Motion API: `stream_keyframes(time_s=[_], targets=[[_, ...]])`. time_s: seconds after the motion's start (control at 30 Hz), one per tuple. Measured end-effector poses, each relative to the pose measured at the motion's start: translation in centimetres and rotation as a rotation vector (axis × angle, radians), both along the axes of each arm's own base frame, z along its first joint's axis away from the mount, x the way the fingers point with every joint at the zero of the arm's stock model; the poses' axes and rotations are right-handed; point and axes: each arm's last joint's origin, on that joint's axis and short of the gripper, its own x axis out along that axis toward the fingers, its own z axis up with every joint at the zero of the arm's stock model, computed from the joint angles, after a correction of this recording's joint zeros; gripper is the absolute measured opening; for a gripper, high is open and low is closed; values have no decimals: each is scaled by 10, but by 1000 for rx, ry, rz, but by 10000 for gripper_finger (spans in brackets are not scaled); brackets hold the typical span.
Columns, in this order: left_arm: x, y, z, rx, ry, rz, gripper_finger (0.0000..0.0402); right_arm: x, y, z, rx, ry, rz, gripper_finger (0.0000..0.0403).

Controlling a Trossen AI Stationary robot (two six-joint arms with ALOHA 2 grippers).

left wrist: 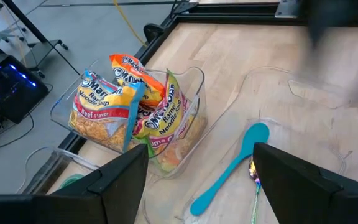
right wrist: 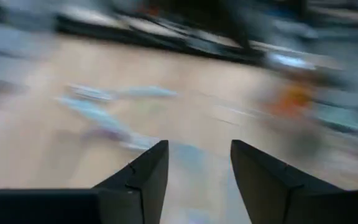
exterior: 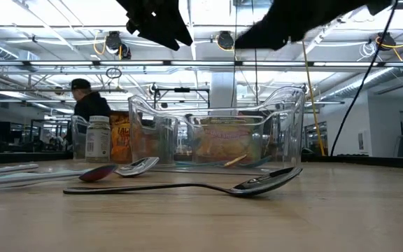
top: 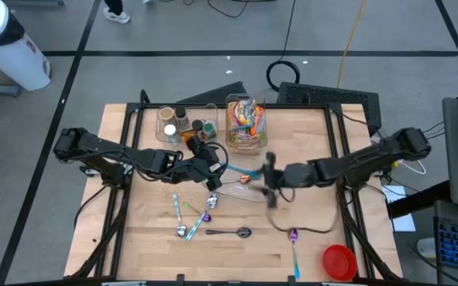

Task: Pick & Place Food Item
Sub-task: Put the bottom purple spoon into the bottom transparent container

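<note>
Several ramen noodle packets (top: 245, 117) stand upright in a clear plastic bin (top: 245, 144) at the table's far middle; they also show in the left wrist view (left wrist: 107, 109). A low clear tray (top: 241, 191) lies just in front of the bin, with a blue spoon (left wrist: 229, 171) at its edge. My left gripper (top: 213, 168) is open and empty, above the table left of the tray, its fingers (left wrist: 123, 171) pointing right toward the tray. My right gripper (top: 270, 184) hovers over the tray's right side, blurred, and is open and empty in its wrist view (right wrist: 197, 152).
Spice jars (top: 177, 123) stand left of the bin. Several spoons lie near the front: a metal one (top: 229, 233), a purple-tipped one (top: 294, 238) and others at the left (top: 185, 218). A red bowl (top: 339, 260) sits at the near right corner.
</note>
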Motion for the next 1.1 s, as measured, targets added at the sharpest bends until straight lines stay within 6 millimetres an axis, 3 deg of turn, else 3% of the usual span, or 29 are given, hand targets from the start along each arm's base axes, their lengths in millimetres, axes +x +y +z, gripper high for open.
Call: stream_keyframes(time_s=[0.13,0.33,0.4,0.5,0.63,0.83,1.1], targets=[[0,0,0,0,-1,0,299,-13,21,-6,246,-42,348,139],[0,0,0,-8,-8,5,299,-30,52,-55,335,33,414,28],[0,0,0,-13,-11,8,299,-34,62,-67,341,37,431,9],[0,0,0,-15,-15,9,299,-33,72,-80,314,9,336,11],[1,0,1,-27,-26,16,299,-28,69,-95,227,19,181,2],[0,0,1,-31,-26,19,299,-27,59,-99,154,4,-19,1],[0,0,0,-31,-22,19,299,-26,50,-104,175,37,-103,1]])
